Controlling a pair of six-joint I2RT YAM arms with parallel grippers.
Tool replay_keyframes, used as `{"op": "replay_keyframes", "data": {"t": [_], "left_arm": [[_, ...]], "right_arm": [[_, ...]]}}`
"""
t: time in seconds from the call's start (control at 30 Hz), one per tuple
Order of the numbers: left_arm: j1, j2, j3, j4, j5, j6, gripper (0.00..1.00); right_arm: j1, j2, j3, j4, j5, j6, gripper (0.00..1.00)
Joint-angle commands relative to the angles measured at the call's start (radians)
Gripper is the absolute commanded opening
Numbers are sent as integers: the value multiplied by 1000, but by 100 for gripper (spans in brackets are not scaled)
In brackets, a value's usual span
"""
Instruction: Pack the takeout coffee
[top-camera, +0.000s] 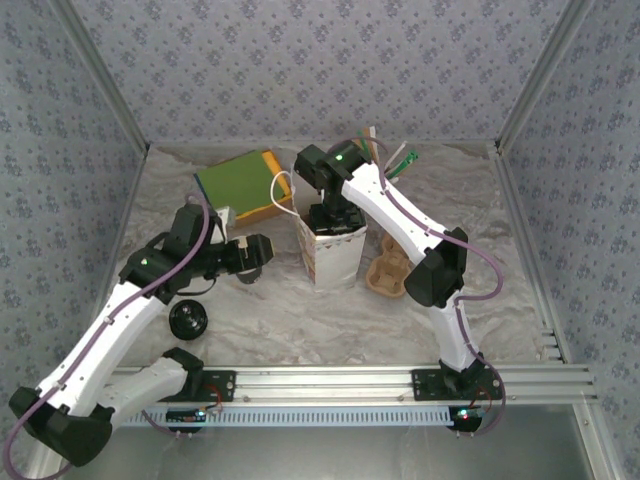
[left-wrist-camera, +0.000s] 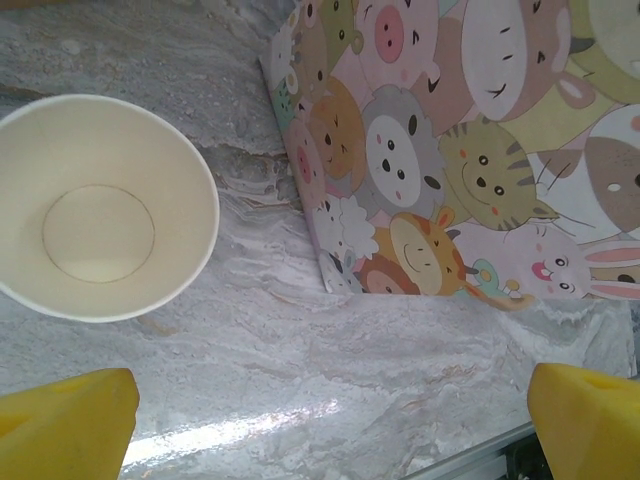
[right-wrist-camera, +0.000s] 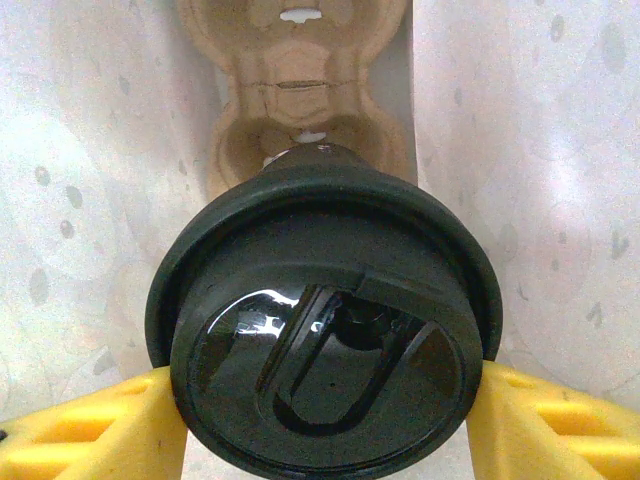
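Note:
The takeout coffee (right-wrist-camera: 325, 340), a dark cup under a round black lid, sits between the yellow fingers (right-wrist-camera: 90, 430) of my right gripper (right-wrist-camera: 325, 410), which is shut on it. It hangs between the pale inner walls of the white paper bag (top-camera: 332, 262), above a brown cardboard cup carrier (right-wrist-camera: 300, 90). From above, my right gripper (top-camera: 335, 215) reaches down into the top of that bag. My left gripper (left-wrist-camera: 335, 420) is open over bare table, its fingers (left-wrist-camera: 70, 425) wide apart, left of the bag's cartoon-animal side (left-wrist-camera: 450, 150).
A lidless cup with a cream inside (left-wrist-camera: 100, 205) stands close to the left gripper (top-camera: 250, 258). A loose black lid (top-camera: 188, 320) lies near the front left. A cardboard carrier (top-camera: 388, 270) sits right of the bag, and a green packet (top-camera: 245, 185) lies behind.

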Motion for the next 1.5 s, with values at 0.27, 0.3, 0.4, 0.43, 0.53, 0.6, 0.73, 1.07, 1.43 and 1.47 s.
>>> {"op": "replay_keyframes", "data": {"t": [0.27, 0.3, 0.4, 0.43, 0.53, 0.6, 0.73, 1.07, 1.43, 1.47], "left_arm": [[-5, -61, 32, -29, -108, 16, 100], [-5, -65, 30, -30, -112, 16, 100], [-4, -76, 24, -40, -134, 14, 99], [-5, -80, 24, -41, -139, 15, 99], [-5, -89, 18, -39, -143, 13, 100], [-4, -90, 15, -39, -140, 9, 100], [-4, -92, 9, -35, -130, 4, 100], [-3, -87, 2, -23, -116, -2, 100], [-4, -87, -2, -17, -112, -7, 100], [-4, -87, -2, -17, -111, -6, 100]], "right_arm": [[0, -31, 11, -194, -13, -4, 68], [0, -30, 11, -194, -14, -5, 68], [1, -25, 17, -192, -19, -5, 68], [3, -24, 22, -192, -20, -4, 68], [7, -14, 34, -194, -23, -8, 68], [8, -7, 40, -191, -26, -9, 68], [10, 3, 47, -194, -25, -14, 68], [9, 13, 40, -194, -12, -24, 68], [8, 29, 37, -192, -7, -34, 68], [7, 30, 37, -191, -6, -35, 68]]}}
